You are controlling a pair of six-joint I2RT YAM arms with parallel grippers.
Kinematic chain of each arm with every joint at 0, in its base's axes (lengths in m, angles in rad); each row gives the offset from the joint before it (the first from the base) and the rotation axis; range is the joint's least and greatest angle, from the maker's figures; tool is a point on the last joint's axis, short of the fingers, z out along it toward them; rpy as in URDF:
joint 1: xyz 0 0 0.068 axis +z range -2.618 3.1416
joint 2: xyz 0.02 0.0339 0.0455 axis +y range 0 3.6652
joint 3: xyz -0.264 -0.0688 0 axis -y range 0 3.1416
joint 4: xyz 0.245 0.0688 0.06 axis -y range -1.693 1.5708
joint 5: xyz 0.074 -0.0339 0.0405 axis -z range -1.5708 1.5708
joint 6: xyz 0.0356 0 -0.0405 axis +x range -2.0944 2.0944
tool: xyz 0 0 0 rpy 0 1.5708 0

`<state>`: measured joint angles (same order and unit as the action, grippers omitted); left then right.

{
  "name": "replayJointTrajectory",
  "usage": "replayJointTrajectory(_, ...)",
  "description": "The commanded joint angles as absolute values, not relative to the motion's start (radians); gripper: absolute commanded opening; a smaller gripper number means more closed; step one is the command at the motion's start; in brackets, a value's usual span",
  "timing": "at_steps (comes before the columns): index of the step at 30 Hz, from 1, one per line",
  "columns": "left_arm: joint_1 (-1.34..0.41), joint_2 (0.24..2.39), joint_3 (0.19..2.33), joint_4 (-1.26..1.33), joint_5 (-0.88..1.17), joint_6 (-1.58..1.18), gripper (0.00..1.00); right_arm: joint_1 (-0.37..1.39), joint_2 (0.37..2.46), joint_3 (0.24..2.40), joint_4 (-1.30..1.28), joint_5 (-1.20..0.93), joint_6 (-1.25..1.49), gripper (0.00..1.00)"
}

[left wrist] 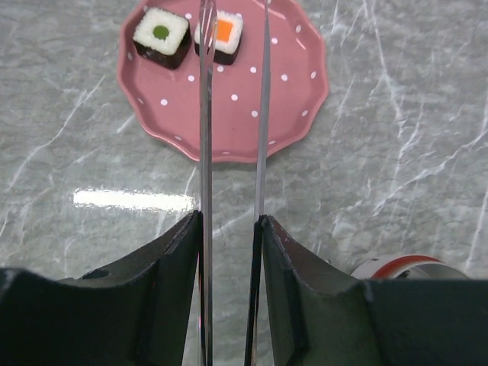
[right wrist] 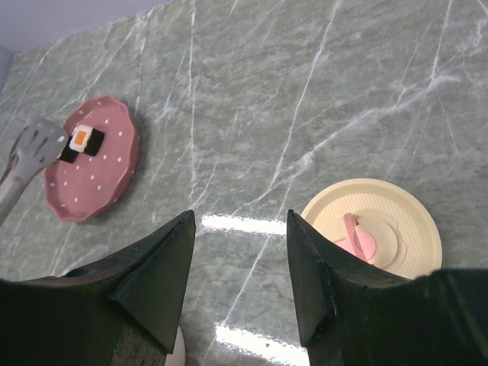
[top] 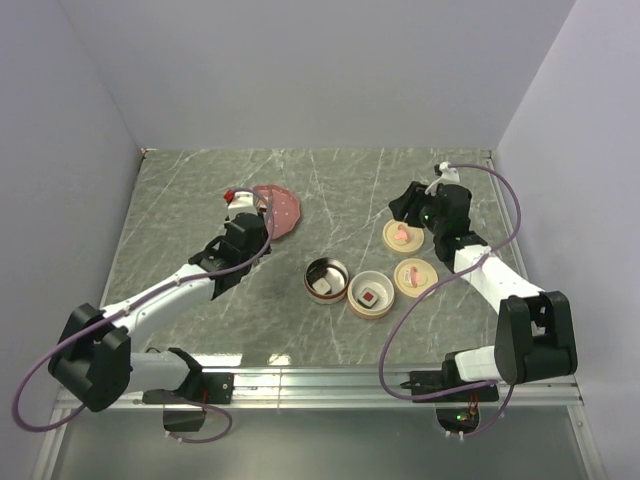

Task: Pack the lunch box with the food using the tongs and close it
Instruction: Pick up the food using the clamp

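My left gripper (left wrist: pixel 230 221) is shut on the tongs (left wrist: pixel 204 152), whose two thin silver arms reach out over the pink dotted plate (left wrist: pixel 229 114). Two pieces of food lie on the plate: a green-centred roll (left wrist: pixel 161 36) and an orange-topped roll (left wrist: pixel 226 30). The orange one sits between the tong tips; whether they touch it I cannot tell. The lunch box stands open as two round tiers (top: pixel 326 262) (top: pixel 369 314), one holding a white piece, the other a red-topped piece (top: pixel 370 296). My right gripper (right wrist: pixel 241 217) hangs open and holds nothing, beside a cream lid (right wrist: pixel 396 206).
Two cream lids with pink handles (top: pixel 402 235) (top: pixel 415 276) lie right of the tiers. A small red and white camera mount (left wrist: pixel 404 268) sits on my left gripper, near the plate (top: pixel 285 210). Grey walls close in the marble table on three sides.
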<state>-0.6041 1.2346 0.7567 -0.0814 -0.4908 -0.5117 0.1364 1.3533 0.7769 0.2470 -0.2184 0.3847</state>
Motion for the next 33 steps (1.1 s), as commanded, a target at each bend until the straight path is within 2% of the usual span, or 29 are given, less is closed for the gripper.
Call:
replayJointTrajectory(1, -0.568, 1.267, 0.769, 0.011, -0.424, -0.485, 0.43, 0.130, 1.367, 0.776, 0.287, -0.213, 0.380, 0.59)
replayJointTrajectory(33, -0.554, 1.335, 0.756, 0.032, -0.520, -0.508, 0.43, 0.133, 1.371, 0.782, 0.282, -0.224, 0.374, 0.58)
